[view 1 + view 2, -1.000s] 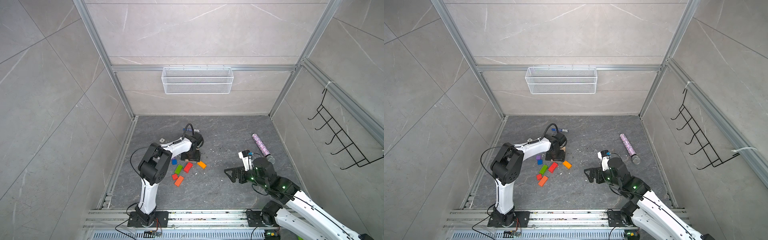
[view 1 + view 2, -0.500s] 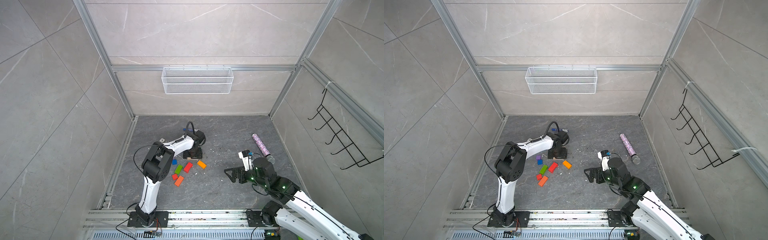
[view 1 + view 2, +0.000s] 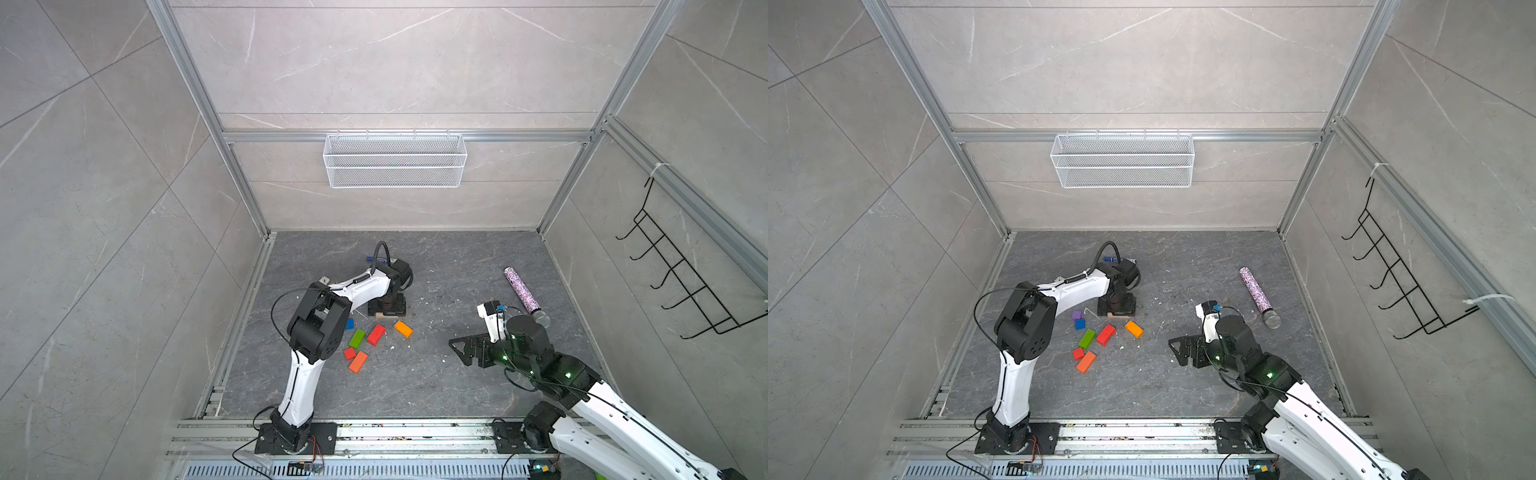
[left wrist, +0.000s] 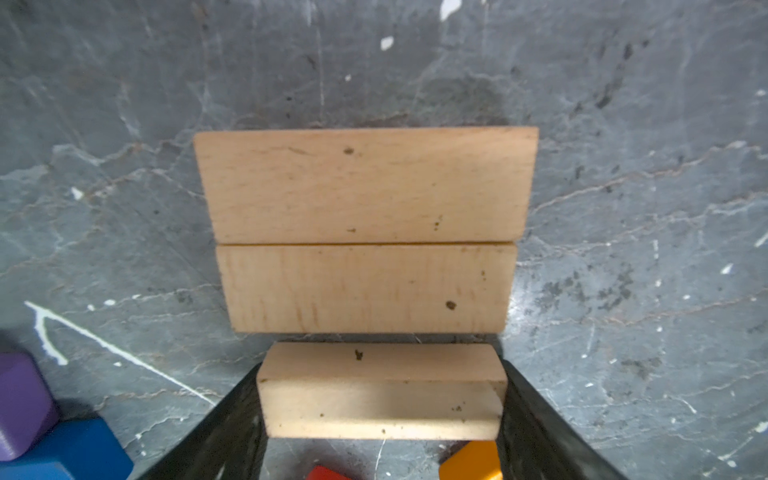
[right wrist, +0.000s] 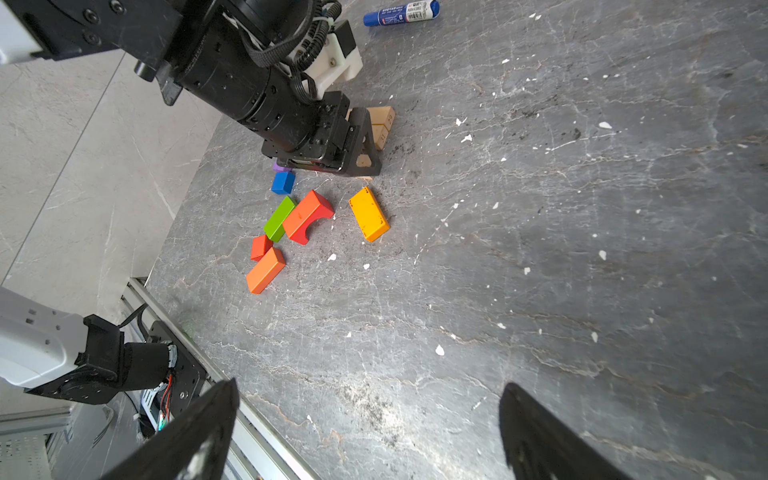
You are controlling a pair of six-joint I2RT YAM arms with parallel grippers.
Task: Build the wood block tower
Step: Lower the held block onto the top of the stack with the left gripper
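The left gripper [image 3: 387, 309] is pointing down at the floor and clasping a tan block [image 4: 380, 409] by its two ends, low and just short of the tower's beginnings. Directly ahead of its fingers, a near tan block [image 4: 365, 289] and a far tan block [image 4: 365, 185] are lying flat, long sides touching, forming the start of the widest layer. A narrow gap is showing between the held block and the near one.

Likely trouble: if the gripper is pushing forward while lowering, the held block may be shoving the laid pair apart or skewing them. Letting go with the block tilted or off-line could be leaving an uneven base. The spreading fingers may also be bumping the purple cube [image 4: 20, 399] and blue cube [image 4: 70, 453] lying close beside one finger, or the yellow-orange block [image 5: 369, 214] just behind the other.

The right gripper [image 5: 368, 419] is hovering with jaws spread wide and empty, well apart from every block.

One container is showing: a white wire basket [image 3: 395, 160] hanging on the back wall, far beyond both grippers, with nothing visible inside.
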